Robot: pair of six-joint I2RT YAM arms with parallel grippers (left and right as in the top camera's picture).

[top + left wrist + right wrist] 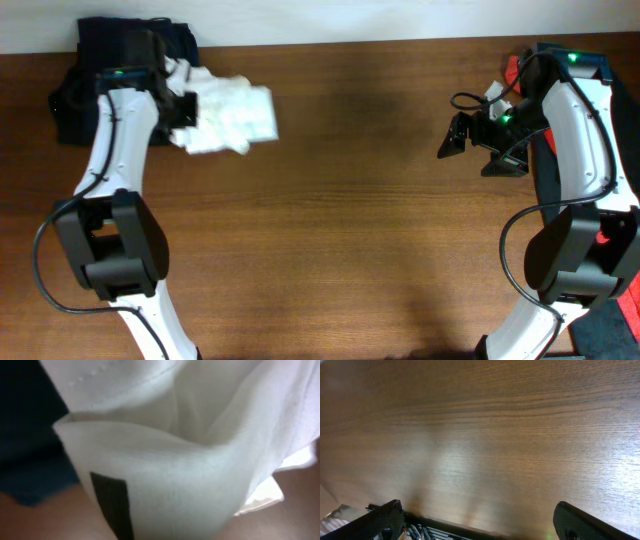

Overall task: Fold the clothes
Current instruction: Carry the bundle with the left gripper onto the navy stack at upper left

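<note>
At the upper left of the overhead frame, the left gripper (182, 104) is clenched on the bunched white T-shirt (232, 118), which hangs in the air just beside the dark clothes pile (75, 100), probably so it can be laid on the pile. At the right, the right gripper (468, 155) hangs over the wood with its 2 fingers spread wide and nothing between them, seemingly waiting

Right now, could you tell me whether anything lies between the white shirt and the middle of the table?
Nothing visible does: the white shirt, pinched by the left gripper, borders bare table.
</note>
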